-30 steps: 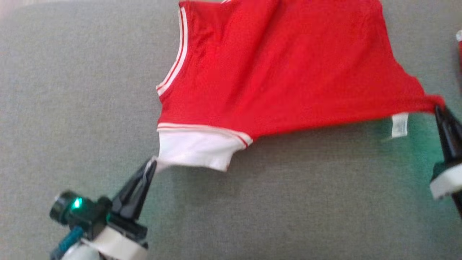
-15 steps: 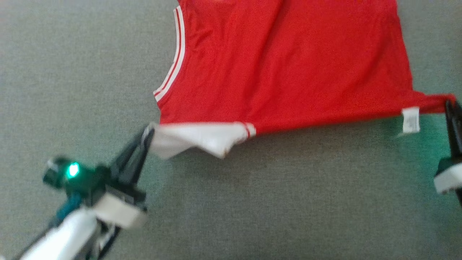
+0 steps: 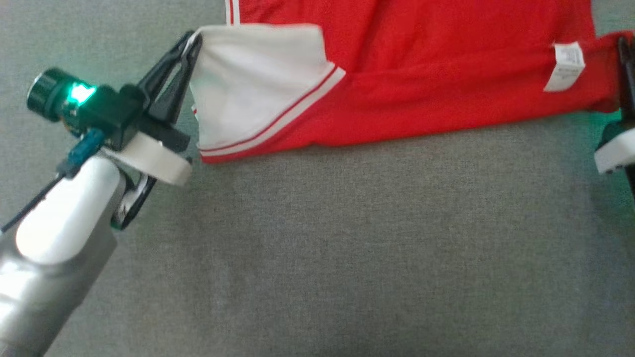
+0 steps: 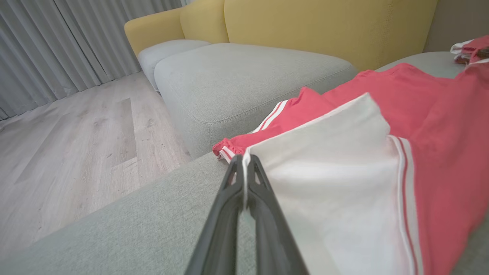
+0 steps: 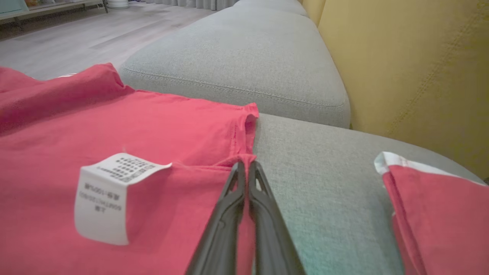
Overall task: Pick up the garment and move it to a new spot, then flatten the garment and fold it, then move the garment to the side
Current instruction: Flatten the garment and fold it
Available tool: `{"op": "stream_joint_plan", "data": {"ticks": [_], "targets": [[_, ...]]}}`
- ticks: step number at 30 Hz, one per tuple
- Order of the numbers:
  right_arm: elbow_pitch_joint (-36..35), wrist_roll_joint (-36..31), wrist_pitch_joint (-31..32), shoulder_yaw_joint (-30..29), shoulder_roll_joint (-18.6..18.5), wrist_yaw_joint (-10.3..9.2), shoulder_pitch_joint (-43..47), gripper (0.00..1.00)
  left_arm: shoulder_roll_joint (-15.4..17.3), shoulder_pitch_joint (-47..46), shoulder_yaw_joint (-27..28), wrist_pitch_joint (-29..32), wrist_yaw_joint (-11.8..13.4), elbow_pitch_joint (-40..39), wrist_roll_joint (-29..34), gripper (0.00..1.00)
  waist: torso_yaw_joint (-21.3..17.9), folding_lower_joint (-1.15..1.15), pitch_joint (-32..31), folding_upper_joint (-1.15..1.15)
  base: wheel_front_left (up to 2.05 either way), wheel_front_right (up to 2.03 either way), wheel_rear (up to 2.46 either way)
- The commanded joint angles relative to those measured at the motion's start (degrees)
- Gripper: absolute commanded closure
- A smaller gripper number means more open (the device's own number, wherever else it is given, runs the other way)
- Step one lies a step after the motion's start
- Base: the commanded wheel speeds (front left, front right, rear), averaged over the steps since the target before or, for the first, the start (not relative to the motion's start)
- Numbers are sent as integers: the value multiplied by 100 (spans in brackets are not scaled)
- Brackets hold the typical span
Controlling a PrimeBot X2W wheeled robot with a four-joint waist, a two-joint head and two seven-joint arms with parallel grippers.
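Now your left gripper (image 3: 191, 42) is pinching the white sleeve (image 3: 253, 84) and your right gripper (image 5: 244, 165) the red hem (image 3: 607, 44) of the garment (image 3: 421, 74), which is lying stretched across the grey sofa cushion (image 3: 347, 248), another red cloth (image 5: 431, 214) sitting nearby.

Soft, even light fills every view, with a faint shadow on the grey sofa cushion (image 3: 347, 238) under the edge of the red garment (image 3: 446, 74). A green lamp (image 3: 79, 93) on the left wrist glares, and green tints the head view's right edge. That view is slightly soft; the wrist views bend at their edges.
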Motion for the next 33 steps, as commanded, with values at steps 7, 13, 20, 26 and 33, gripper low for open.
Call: {"op": "stream_joint_plan", "data": {"ticks": [7,13,20,26,33], "targets": [[359,57,-225,311,-206,-5,-352,22,-91,-494,255,-337,56,535,184,0,57,-2,148,0,0,0,0],[584,130,-604,245,-118,-5,-356,0,-376,-61,534,-527,380,541,95,0,87,-2,72,0,0,0,0],[736,150,-848,63,69,-5,-71,0,-797,1154,1073,-540,538,-208,-130,0,96,-2,-135,0,0,0,0],[852,164,-936,49,178,-5,33,0,-1043,1897,1150,-541,418,-332,-191,0,75,-2,-261,0,0,0,0],[919,197,-972,104,221,-5,24,0,-1213,1940,1152,-410,348,255,-440,0,81,-2,-262,0,0,0,0]]}}
